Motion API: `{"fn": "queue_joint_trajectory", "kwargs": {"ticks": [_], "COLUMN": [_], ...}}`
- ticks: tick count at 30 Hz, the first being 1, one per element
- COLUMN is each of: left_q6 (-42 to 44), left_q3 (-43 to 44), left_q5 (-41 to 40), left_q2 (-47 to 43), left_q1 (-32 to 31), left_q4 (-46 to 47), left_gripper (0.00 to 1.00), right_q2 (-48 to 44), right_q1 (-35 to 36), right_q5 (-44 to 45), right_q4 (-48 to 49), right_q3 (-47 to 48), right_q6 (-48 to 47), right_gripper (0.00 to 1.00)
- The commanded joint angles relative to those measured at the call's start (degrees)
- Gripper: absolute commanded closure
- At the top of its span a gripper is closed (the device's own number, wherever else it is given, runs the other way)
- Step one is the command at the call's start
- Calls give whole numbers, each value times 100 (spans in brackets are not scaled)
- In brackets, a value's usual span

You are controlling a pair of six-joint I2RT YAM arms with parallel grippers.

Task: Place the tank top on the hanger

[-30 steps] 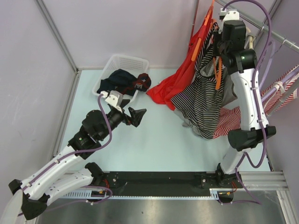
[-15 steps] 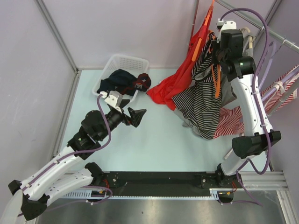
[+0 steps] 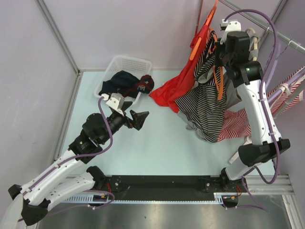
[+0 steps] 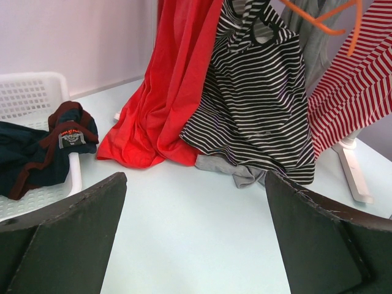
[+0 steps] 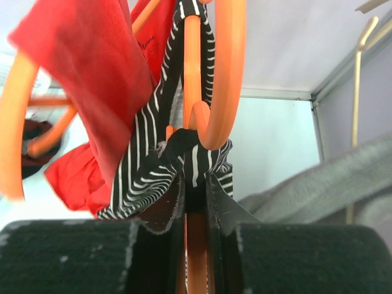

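The tank top [image 3: 205,102], black-and-white striped, hangs at the right rear with its hem bunched on the table. It also shows in the left wrist view [image 4: 257,116]. One strap [image 5: 147,165] is looped over the orange hanger [image 3: 220,78] [image 5: 220,73]. My right gripper [image 3: 220,57] [image 5: 196,184] is held high, shut on the hanger's orange bar with the strap's dark edging right above the jaws. My left gripper [image 3: 140,117] [image 4: 196,233] hovers over the table to the left, open and empty, facing the garments.
A white basket [image 3: 125,64] with dark clothes stands at the back left. A red garment [image 3: 174,86] on another orange hanger hangs beside the tank top. A red-and-white striped garment [image 3: 233,124] and a grey one lie behind it, under the metal rail [image 3: 286,40].
The right arm's elbow has swung down toward the near edge, and the hanger with the tank top has shifted slightly left. The left arm has not moved.
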Motion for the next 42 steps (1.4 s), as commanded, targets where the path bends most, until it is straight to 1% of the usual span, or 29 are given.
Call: {"fn": "queue_joint_trajectory", "kwargs": {"ticks": [1,4,7,14,17,18,20,21,22,25,33,42], "left_q6": [-142,-230,-213,-63,-142,-160,-212,-230,-256,-309,-318,-318], "left_q3": [-22,-30,5,14,22,31,31,31,23,14,5,-13], "left_q5": [128,251,278,67,234,278,348,357,357,506,542,533], "left_q2": [21,4,-49,-409,-374,-365,-357,-356,-365,-365,-356,-348], "left_q1": [51,42,51,51,59,59,59,59,59,59,59,59], "left_q4": [218,218,201,165,157,157,166,166,166,201,210,227], "left_gripper": [1,1,1,1,0,0,1,1,1,1,1,0], "right_q2": [-679,-750,-811,-759,-408,-268,127,259,539,822,1069,1025], "right_q1": [-193,-377,-422,-413,-404,-404,-404,-396,-404,-387,-352,-404], "right_q5": [-478,-689,-690,-742,-576,-532,-374,-339,-269,-163,241,339], "right_q4": [571,527,536,650,502,466,335,264,202,184,597,843], "right_q3": [-86,-130,-104,396,967,1308,1635,2045,2206,2532,2542,2620], "right_q6": [-141,-246,-334,-229,-132,-132,-132,-115,-97,-9,202,211], "right_gripper": [100,100,100,100,100,100,100,100,100,100,100,100]}}
